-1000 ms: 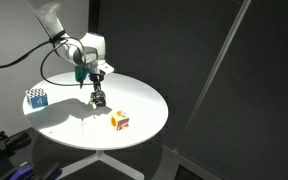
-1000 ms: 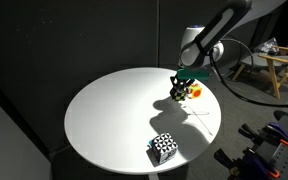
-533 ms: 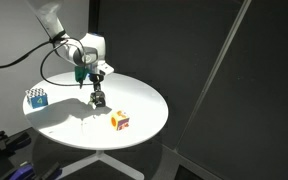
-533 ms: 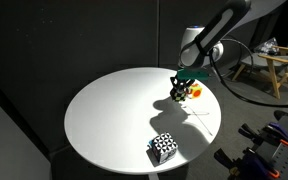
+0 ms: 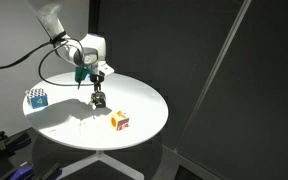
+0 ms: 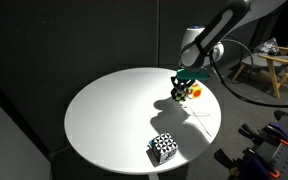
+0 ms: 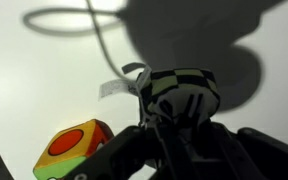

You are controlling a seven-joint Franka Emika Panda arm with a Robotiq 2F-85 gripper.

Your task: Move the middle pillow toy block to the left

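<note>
While the claw grips the block, an orange cube (red-spotted) neighbours.

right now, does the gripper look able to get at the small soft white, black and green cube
Probably yes: the gripper is down over the white, black and green cube, which sits at its tip; the orange-yellow cube lies apart, beside it.

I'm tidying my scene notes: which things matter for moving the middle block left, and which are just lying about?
In the job: middle pillow toy block; gripper, down at it.
Lying about: blue cube; orange-yellow cube; both on the white table.
</note>
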